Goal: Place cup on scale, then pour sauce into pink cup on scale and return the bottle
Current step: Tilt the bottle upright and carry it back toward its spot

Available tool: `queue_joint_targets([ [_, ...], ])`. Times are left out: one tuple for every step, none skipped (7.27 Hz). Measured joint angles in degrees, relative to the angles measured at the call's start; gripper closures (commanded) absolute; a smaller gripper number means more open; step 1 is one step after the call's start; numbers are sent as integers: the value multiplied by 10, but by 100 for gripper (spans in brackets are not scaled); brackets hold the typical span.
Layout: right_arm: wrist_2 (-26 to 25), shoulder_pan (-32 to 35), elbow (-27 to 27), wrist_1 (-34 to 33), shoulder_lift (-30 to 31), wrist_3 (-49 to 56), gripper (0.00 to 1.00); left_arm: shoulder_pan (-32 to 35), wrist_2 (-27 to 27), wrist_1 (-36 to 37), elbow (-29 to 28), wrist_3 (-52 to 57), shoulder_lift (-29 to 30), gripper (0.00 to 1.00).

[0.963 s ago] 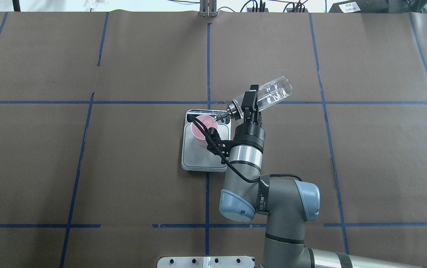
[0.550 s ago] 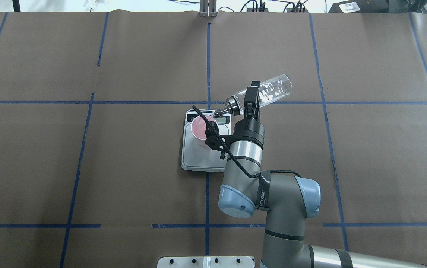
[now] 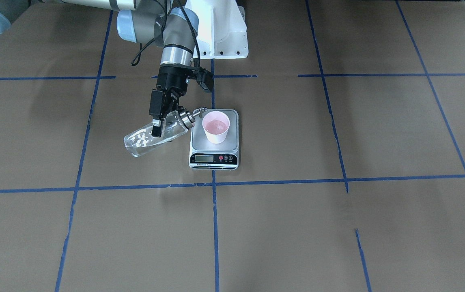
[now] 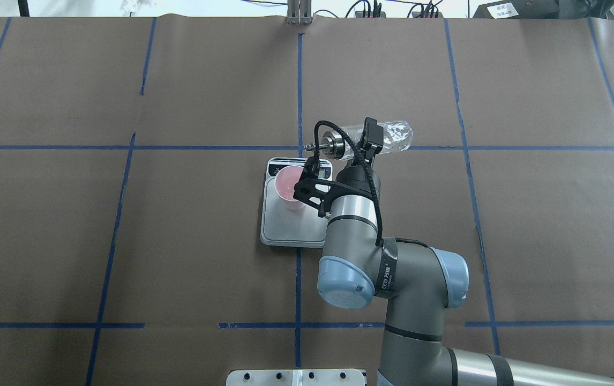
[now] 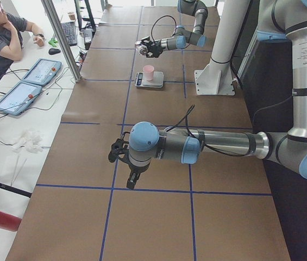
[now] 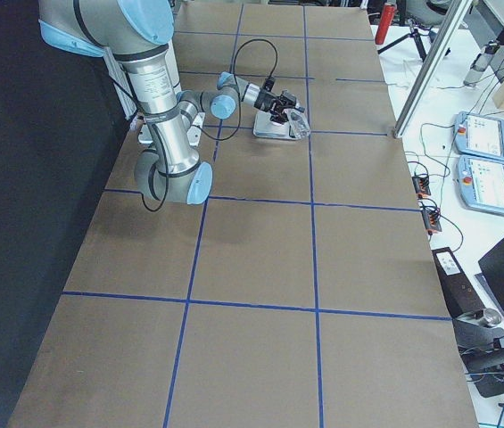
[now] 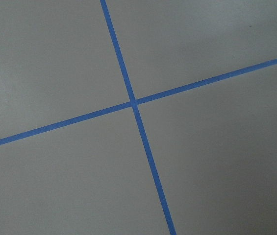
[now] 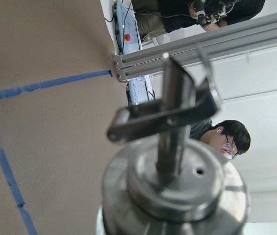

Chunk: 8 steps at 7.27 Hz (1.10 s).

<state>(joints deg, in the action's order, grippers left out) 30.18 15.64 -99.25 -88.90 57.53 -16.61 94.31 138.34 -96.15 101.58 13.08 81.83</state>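
The pink cup (image 3: pixel 216 126) stands upright on the scale (image 3: pixel 233 134), and shows from overhead as well (image 4: pixel 289 185). The scale's plate (image 4: pixel 291 228) lies in front of my right arm. My right gripper (image 4: pixel 369 140) is shut on the clear glass bottle (image 4: pixel 392 135), held in the air nearly level. Its silver cap (image 4: pixel 334 145) and spout point toward the cup, clear of the rim, beside the scale's corner. From the front, the gripper (image 3: pixel 159 129) clamps the bottle (image 3: pixel 141 142) near its neck. My left gripper (image 5: pixel 130 176) hangs over bare table; I cannot tell if it is open.
Brown paper with a blue tape grid (image 4: pixel 299 96) covers the table. The white arm base (image 3: pixel 220 32) stands behind the scale. An operator (image 5: pixel 1 38) and two tablets (image 5: pixel 39 70) are beyond the table's far edge.
The bottle has tipped back from its pouring tilt to near level. Its spout has swung off the cup, toward the far side of the scale. The wrist has rotated.
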Motion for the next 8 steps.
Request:
queue_joint_targets([
  [24,1,-19,5,5,-69,100,0,0,0,1,0,0,0],
  [61,5,-49,8,17,-130,100,0,0,0,2,-1,1,0],
  [110,15,-85,10,32,-192,100,0,0,-1,3,-1,1,0],
  [161,26,-116,11,45,-261,100,0,0,-1,4,-2,1,0],
  [206,37,-134,14,52,-344,100,0,0,-1,4,-2,2,0],
  [246,46,-144,33,63,-437,100,0,0,-1,4,-3,2,0],
  [271,51,-148,86,93,-503,100,0,0,-1,4,-3,2,0],
  [282,53,-150,164,146,-533,100,0,0,-1,4,-3,2,0],
])
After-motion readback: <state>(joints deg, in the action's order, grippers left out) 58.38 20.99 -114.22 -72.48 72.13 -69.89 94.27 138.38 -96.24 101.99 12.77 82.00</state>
